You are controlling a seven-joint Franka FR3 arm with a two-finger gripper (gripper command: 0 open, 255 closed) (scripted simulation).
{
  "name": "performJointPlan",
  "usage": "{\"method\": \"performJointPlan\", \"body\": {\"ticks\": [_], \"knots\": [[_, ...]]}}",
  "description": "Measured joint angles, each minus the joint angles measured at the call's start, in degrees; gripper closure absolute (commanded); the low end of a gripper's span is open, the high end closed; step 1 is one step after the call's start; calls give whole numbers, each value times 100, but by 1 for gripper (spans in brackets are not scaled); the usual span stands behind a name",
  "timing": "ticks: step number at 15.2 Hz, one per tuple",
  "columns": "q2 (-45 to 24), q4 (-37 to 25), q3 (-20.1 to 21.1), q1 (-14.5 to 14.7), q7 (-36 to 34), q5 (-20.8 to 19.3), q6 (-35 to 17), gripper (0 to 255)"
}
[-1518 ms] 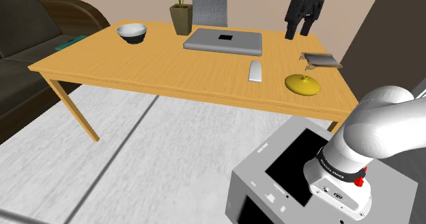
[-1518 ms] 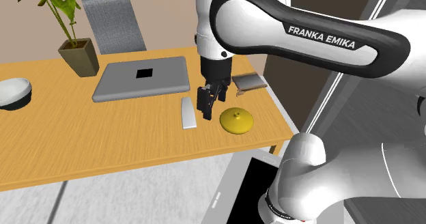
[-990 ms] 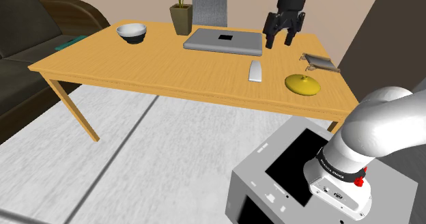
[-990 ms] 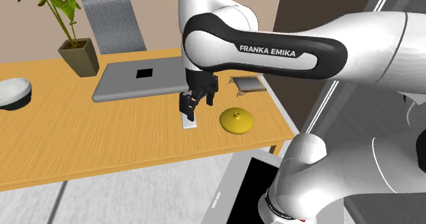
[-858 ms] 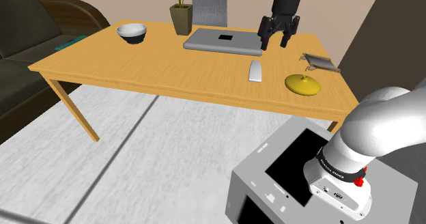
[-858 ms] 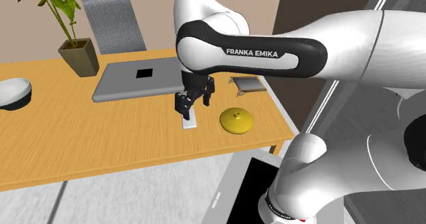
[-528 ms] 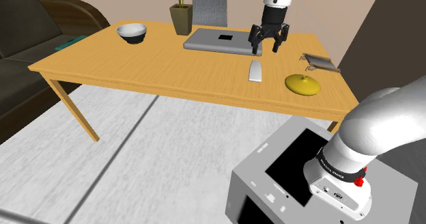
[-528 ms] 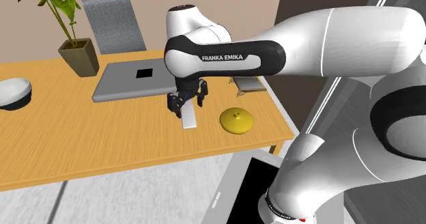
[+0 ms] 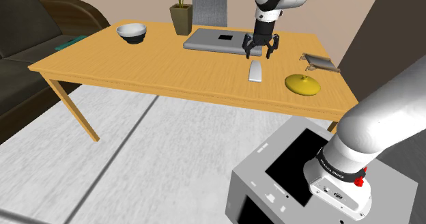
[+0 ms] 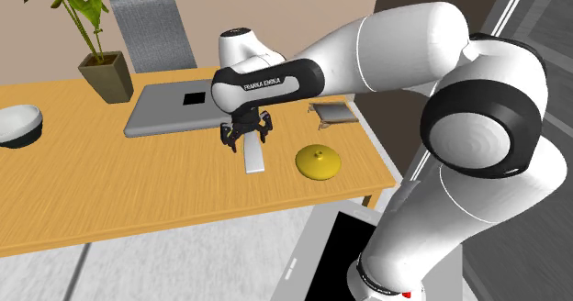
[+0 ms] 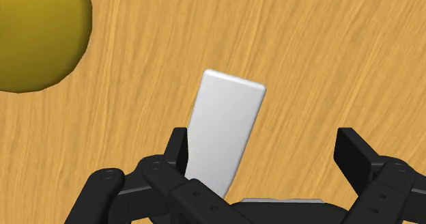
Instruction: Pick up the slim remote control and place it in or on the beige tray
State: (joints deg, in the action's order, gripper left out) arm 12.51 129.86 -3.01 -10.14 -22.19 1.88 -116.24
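The gripper [image 9: 257, 52] is hovering wide open and empty just above the remote [image 11: 225, 130], which is lying nearer one finger; centring across its narrow width before closing looks wise.

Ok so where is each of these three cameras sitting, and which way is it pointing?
Shoulder view: beside and behind the stand, looking down over the table; stand and arm show.
Second exterior view: off the table's stand-side corner, facing the potted plant; the white arm shows at its right.
Wrist view: on the hand, looking down at the remote; the open gripper shows, fingers apart.
Shared: both exterior views show the laptop and yellow object.
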Motion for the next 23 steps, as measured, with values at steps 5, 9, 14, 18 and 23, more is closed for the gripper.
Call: {"method": "performJointPlan", "body": {"ticks": [5,9,14,18,23], "knots": [[-874,-353,-112,-198,-573,-89,-547,0],[-1568,-637,-252,-344,-977,-135,-965,0],[-1889,-622,-287,-380,-1053,-118,-1308,0],[-2032,-535,-286,-385,-1039,-98,-1537,0],[-2058,-533,-285,-386,-1038,-94,-1567,0]]}}
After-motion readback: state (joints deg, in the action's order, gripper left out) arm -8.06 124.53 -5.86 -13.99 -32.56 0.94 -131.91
